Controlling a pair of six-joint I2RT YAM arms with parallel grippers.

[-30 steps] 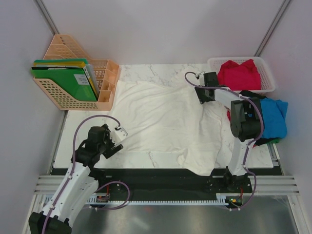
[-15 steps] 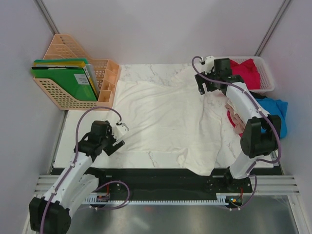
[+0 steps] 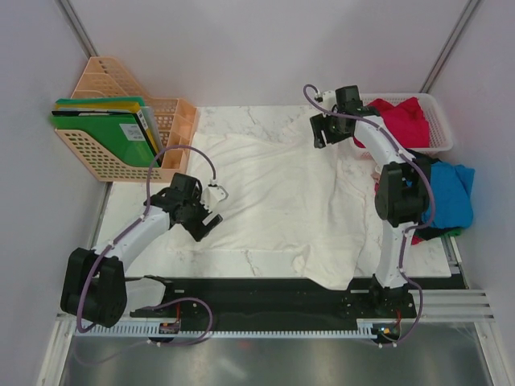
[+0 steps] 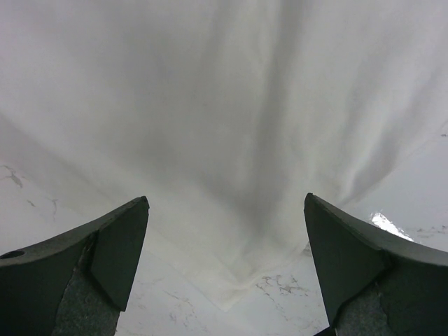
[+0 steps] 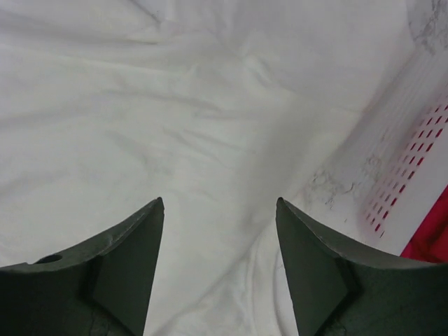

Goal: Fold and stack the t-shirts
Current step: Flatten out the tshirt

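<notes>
The large white cloth t-shirt lies spread, wrinkled but mostly flat, across the middle of the white marble-patterned table, one near portion drooping over the front edge. It is judged light, limp and thin: it will sag and crease when lifted, and a single layer may slip from a shallow pinch. Corners and hems therefore look the soundest holds. The left gripper hangs over the shirt's left edge, jaws wide apart and empty, with a pointed cloth corner just below them in the wrist view. The right gripper sits above the far right part of the shirt, jaws apart, nothing between them. Close beside it stands the white plastic mesh basket holding a red cloth t-shirt, and a bright blue cloth t-shirt lies heaped at the right edge; both crowd the right arm's sweep. The peach plastic file rack with green plastic folders stands far left, near the shirt's far left edge.
</notes>
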